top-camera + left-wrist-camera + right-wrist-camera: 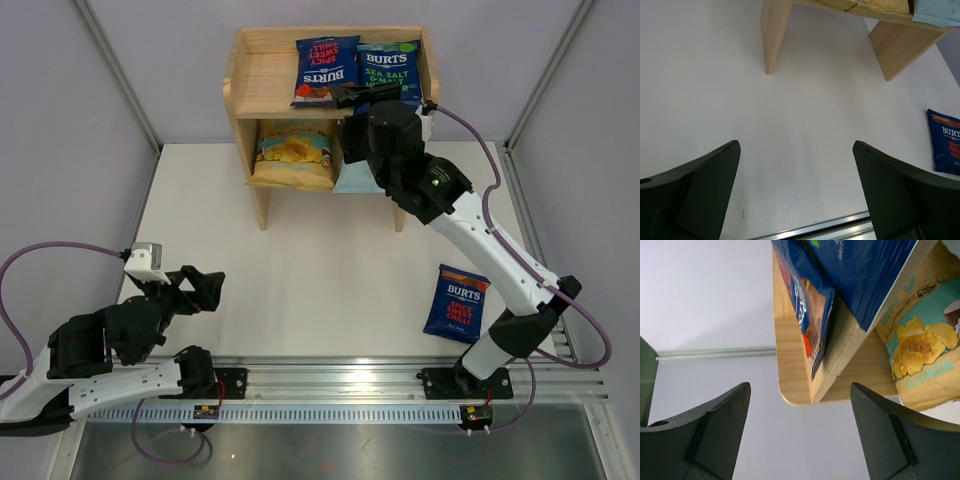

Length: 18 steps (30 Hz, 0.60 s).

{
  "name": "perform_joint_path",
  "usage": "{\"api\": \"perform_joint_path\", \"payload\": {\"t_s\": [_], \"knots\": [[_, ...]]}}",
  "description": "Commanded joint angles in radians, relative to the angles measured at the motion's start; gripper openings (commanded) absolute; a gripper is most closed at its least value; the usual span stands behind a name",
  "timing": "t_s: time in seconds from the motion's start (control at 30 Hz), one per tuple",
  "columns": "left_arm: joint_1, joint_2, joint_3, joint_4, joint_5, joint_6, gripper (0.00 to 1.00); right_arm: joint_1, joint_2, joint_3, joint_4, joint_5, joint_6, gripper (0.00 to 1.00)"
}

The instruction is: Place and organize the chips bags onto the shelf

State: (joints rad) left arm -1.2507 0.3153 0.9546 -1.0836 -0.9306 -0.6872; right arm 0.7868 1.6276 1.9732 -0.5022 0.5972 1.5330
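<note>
The wooden shelf [262,85] stands at the back of the table. Two dark blue BURTS bags [325,70] [392,62] lean on its upper tier. The yellow-and-teal bag [292,152] and the pale blue bag [355,180] lie on the lower tier. A third BURTS bag [456,302] lies flat on the table at the right; it also shows in the left wrist view [946,142]. My right gripper [362,95] is open and empty at the upper tier's front edge [795,365], just off the bags [807,305]. My left gripper [205,290] is open and empty, well above the table at the near left.
Grey walls enclose the table on three sides. A metal rail [330,375] runs along the near edge. The shelf's legs [774,35] stand on the white tabletop [300,280]. A purple cable [490,190] loops off the right arm.
</note>
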Motion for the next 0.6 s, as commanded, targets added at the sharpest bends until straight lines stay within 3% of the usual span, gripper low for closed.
{"api": "perform_joint_path", "payload": {"t_s": [0.0, 0.23, 0.37, 0.4, 0.5, 0.57], "knots": [[-0.001, -0.001, 0.006, 0.01, -0.053, -0.02, 0.99, 0.009, -0.078, -0.059, 0.112, -0.123, -0.111, 0.89], [0.0, 0.021, 0.015, 0.002, -0.065, -0.023, 0.99, 0.008, -0.277, -0.37, 0.399, -0.41, -0.246, 1.0], [0.013, 0.024, 0.022, -0.004, -0.068, -0.025, 0.99, 0.008, -0.397, -0.425, 0.323, -0.473, -0.457, 1.0], [0.014, 0.022, 0.023, -0.004, -0.068, -0.023, 0.99, 0.006, -0.434, -0.445, 0.311, -0.523, -0.587, 0.99], [0.02, 0.027, 0.029, -0.007, -0.068, -0.017, 0.99, 0.006, -0.478, -0.488, 0.187, -0.652, -0.751, 0.99], [0.023, 0.033, 0.032, -0.012, -0.07, -0.015, 0.99, 0.006, -0.5, -0.52, 0.044, -0.654, -0.81, 0.99]]}}
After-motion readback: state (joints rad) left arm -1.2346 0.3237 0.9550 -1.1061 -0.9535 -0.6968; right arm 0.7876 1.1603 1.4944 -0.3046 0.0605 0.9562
